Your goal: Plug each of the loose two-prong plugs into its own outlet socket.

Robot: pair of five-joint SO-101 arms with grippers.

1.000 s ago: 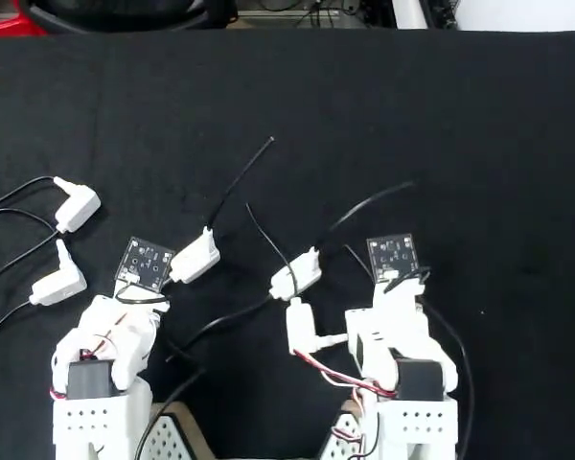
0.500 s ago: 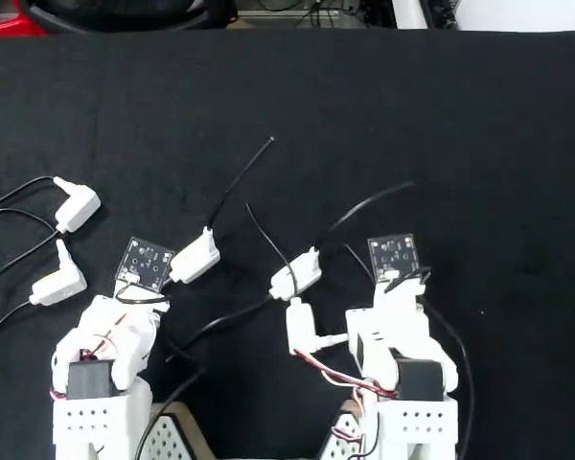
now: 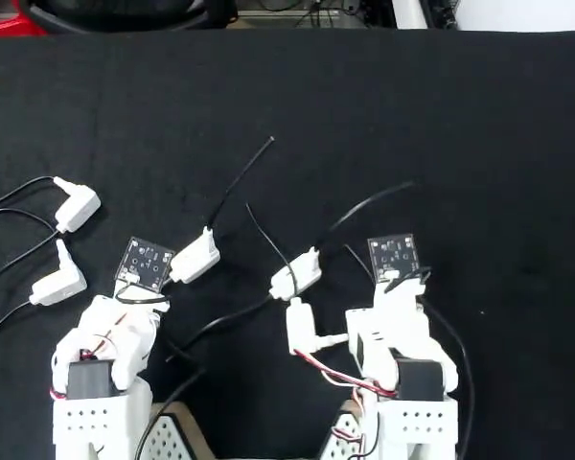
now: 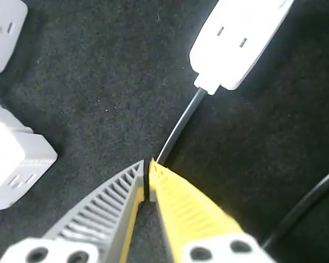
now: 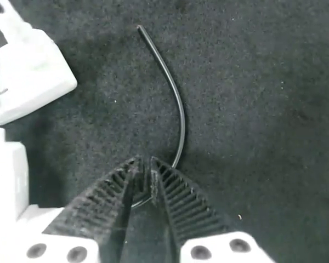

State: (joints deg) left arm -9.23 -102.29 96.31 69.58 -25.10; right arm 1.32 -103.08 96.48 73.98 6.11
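My left gripper (image 4: pixel 148 165) is shut with nothing in it, its grey and yellow fingertips meeting just above the black cloth. Ahead of it lies a white outlet socket (image 4: pixel 238 33) (image 3: pixel 194 259) with two slots, and its black cable (image 4: pixel 178 129) runs back to the fingertips. Two more white slotted sockets (image 4: pixel 3 22) (image 4: pixel 13 161) lie off to one side, seen in the high view at the left (image 3: pixel 77 206) (image 3: pixel 57 283). My right gripper (image 5: pixel 145 164) is also shut and empty, above a curved black cable (image 5: pixel 178 109). A white plug body (image 5: pixel 30 68) (image 3: pixel 297 273) lies beside it.
Another white plug piece (image 3: pixel 303 328) stands next to the right arm (image 3: pixel 402 345). Loose black cables (image 3: pixel 240 177) (image 3: pixel 374 201) trail over the black cloth (image 3: pixel 441 125). The left arm (image 3: pixel 105 350) sits at the near edge.
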